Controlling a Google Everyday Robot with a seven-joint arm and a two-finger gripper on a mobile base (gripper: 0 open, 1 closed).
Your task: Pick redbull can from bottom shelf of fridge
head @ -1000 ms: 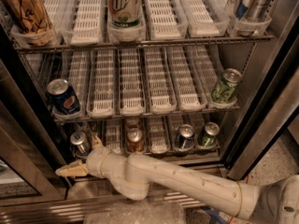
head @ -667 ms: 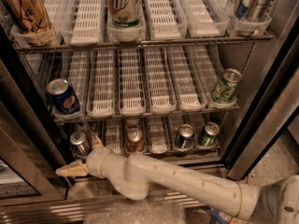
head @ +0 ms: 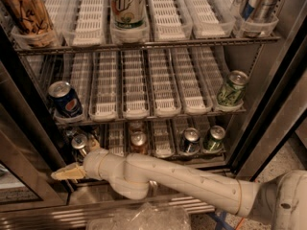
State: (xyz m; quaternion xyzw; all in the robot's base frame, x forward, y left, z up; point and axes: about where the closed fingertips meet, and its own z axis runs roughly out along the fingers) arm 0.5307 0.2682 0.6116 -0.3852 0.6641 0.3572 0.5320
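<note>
Claw [head: 71, 171] at far-left front of the bottom shelf [head: 162, 140], just below and beside the redbull can [head: 79, 143]; wide open. Can stands upright in the fridge's [head: 253, 97] leftmost lane. Judged light, rigid but thin-walled, slick (probably cold): take mid-body across the sides, moderate squeeze.

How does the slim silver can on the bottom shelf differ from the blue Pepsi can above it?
The redbull can is slimmer and mostly silver; the Pepsi can is fatter and blue. The redbull can stands on the bottom shelf, the Pepsi can one level up. The gripper sits just in front of the redbull can, well below the Pepsi can. Both stand upright at the left side.
</note>
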